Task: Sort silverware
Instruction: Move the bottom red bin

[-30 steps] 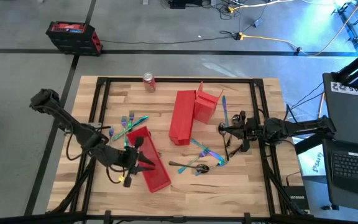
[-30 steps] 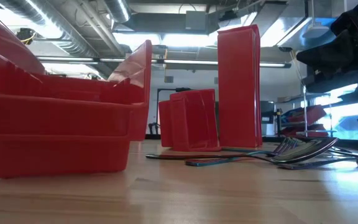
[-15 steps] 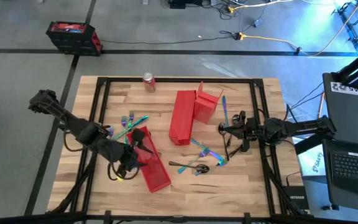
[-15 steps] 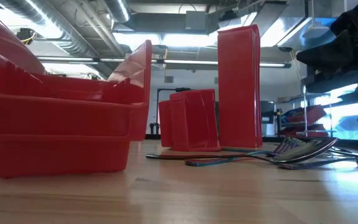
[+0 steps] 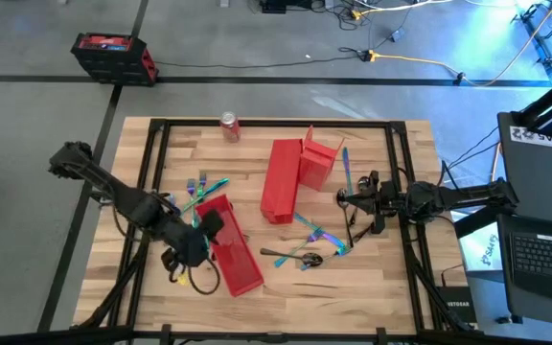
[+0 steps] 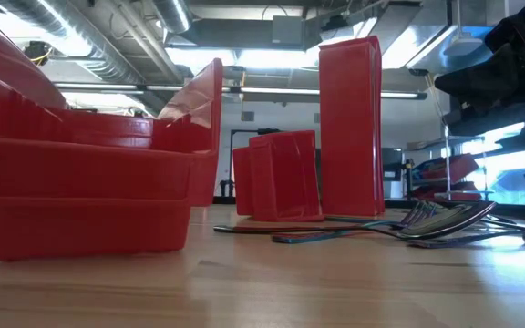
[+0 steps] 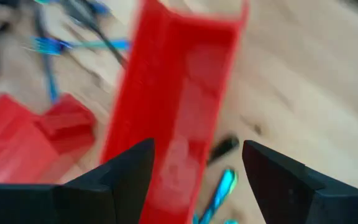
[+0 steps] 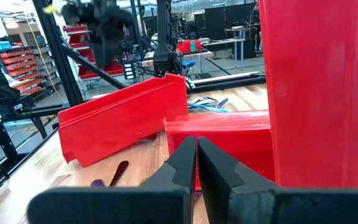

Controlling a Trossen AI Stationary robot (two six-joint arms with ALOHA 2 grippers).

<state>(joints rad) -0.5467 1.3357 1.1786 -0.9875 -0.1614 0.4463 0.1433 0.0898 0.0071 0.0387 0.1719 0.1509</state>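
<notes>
Iridescent silverware lies in loose groups on the wooden table: forks [image 5: 199, 190] at the left, spoons and forks [image 5: 310, 247] near the middle, and one piece [image 5: 346, 163] to the right of the far bins. A long red bin [image 5: 236, 254] lies slanted at the near left. My left gripper [image 5: 207, 235] hovers open over its far end, pointing steeply down. In the left wrist view the bin [image 7: 179, 106] runs between the spread fingers of my left gripper [image 7: 194, 180], which hold nothing. My right gripper [image 5: 345, 198] waits shut at the right and is also seen in its own wrist view [image 8: 196, 155].
Two more red bins [image 5: 281, 180] [image 5: 319, 163] stand side by side at the far middle. A red soda can [image 5: 229, 126] stands near the far edge. Black frame rails [image 5: 156, 163] run along the table's sides. Bare wood lies along the near edge.
My left gripper has tipped from nearly level to pointing steeply down and rolled about its own line, staying over the near-left bin's far end and drawing a little toward the table's left. The bin and the silverware have kept their places.
</notes>
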